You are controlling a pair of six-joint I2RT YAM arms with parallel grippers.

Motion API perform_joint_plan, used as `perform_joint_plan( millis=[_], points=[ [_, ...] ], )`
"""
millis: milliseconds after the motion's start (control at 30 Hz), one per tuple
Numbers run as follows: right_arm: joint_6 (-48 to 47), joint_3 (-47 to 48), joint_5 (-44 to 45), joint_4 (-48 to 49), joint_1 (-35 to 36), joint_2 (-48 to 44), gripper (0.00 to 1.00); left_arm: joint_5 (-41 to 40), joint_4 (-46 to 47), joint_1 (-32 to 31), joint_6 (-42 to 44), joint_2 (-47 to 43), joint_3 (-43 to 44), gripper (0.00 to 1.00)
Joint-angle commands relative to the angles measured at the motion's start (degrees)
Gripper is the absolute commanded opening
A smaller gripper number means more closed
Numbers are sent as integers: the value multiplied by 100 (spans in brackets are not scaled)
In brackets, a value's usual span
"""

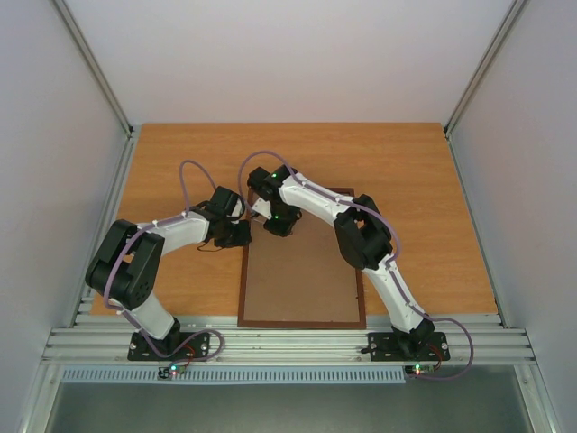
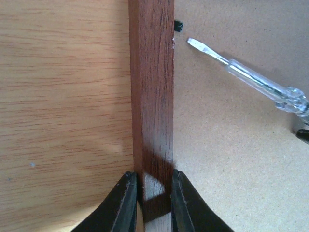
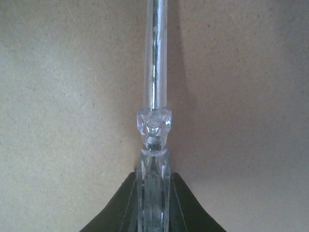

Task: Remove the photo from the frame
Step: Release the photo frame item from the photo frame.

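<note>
So, looking down at the frame [image 1: 242, 289] lying face-down near the front edge of the wooden table [image 1: 180, 162], brown hardboard back [image 1: 302, 284] facing up. Got the left gripper [image 2: 153, 180] pinched narrow around the frame's left rail, one finger on the table side, the other on the hardboard side. Got the right gripper [image 3: 153, 179] clamped on the clear handle of a flathead screwdriver [image 2: 251, 79], shaft angled across the back, blade tip just beside a small black tab [image 2: 178, 25] at the rail's inner edge, seemingly a hair apart. Can't spot the photo from any view, only the back showing.
</note>
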Motion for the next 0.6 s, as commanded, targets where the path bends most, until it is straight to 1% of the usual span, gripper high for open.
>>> perform_joint_plan(
  millis=[0,133,567],
  points=[
    [108,281,250,-414,7,137,1,275,174,-54,77,-41,-136,15],
    [142,481,331,-535,13,283,1,310,207,-62,77,-42,-149,15],
    [27,811,125,-601,75,501,1,364,235,-84,94,-28,-116,15]
  ],
)
